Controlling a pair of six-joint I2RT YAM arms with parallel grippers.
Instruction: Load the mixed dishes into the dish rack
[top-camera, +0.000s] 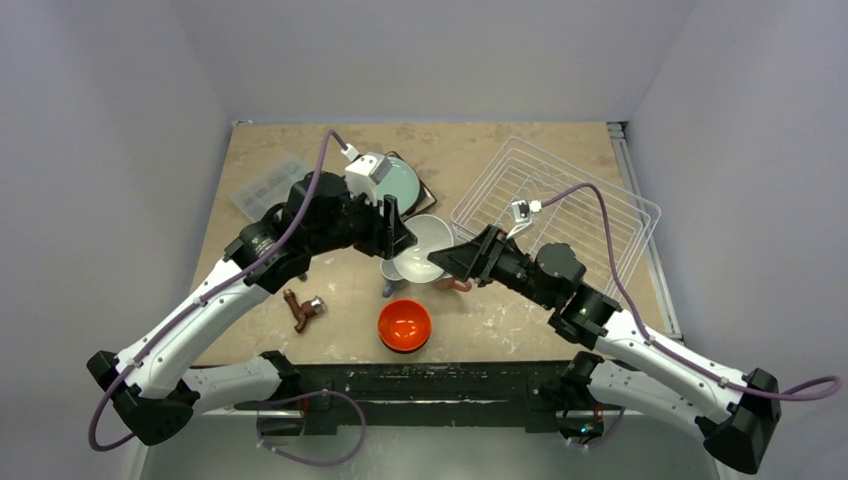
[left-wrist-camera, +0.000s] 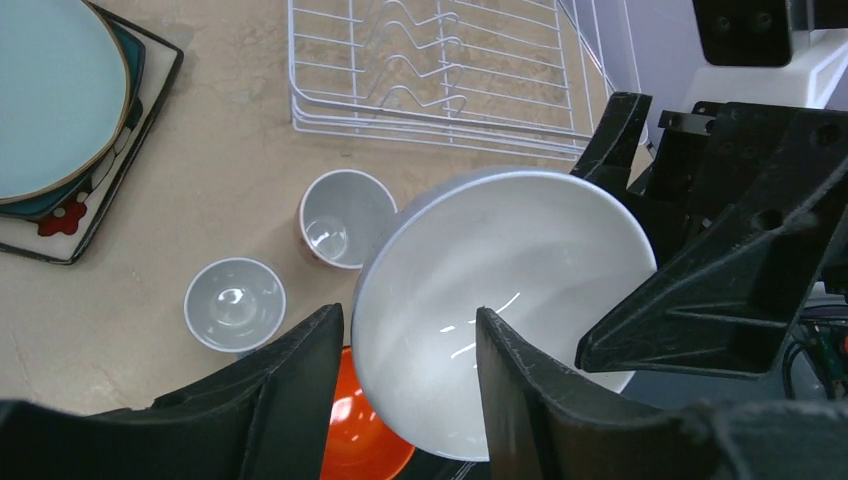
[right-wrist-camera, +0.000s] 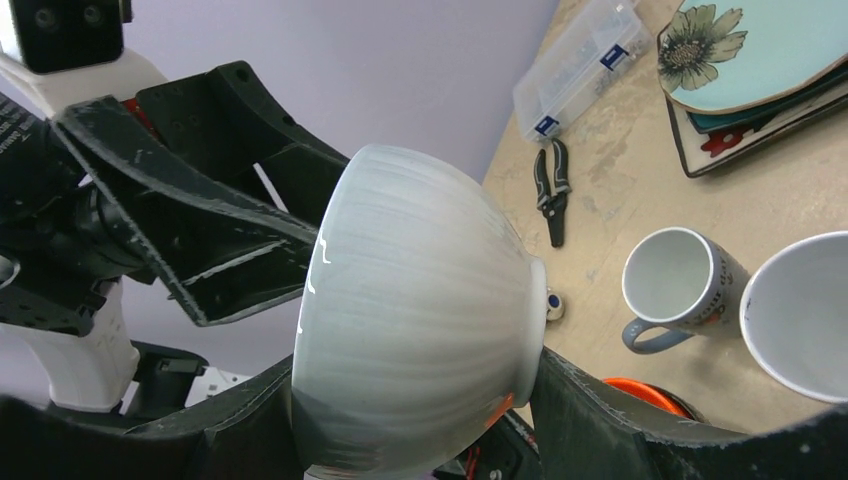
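1. Your dish rack (top-camera: 560, 205) sits on the far right of the table (top-camera: 470, 140), set at a slant to the table edge.
2. The round teal plate (top-camera: 412, 180) lies on the square dark-rimmed plate (left-wrist-camera: 60, 225), far centre, just left of the rack.
3. The clear compartment box (top-camera: 268, 185) is at the far left.
4. The white bowl (top-camera: 420, 250) is off the table at mid-table, tipped on its side between your two arms. Your left gripper (left-wrist-camera: 410, 315) is open around its rim, one finger outside the wall and one inside. Your right gripper (right-wrist-camera: 415, 368) straddles the opposite wall, and the bowl fills the gap between its fingers. You cannot tell from these views whether it is pressing.
5. The orange bowl (top-camera: 404, 325) stands upright near centre, close to the arm bases.
6. The pink mug (left-wrist-camera: 346, 218) and the pale blue mug (left-wrist-camera: 235, 303) stand upright side by side, under and beside the raised bowl.
7. The pliers (top-camera: 303, 310) lie left of the orange bowl.
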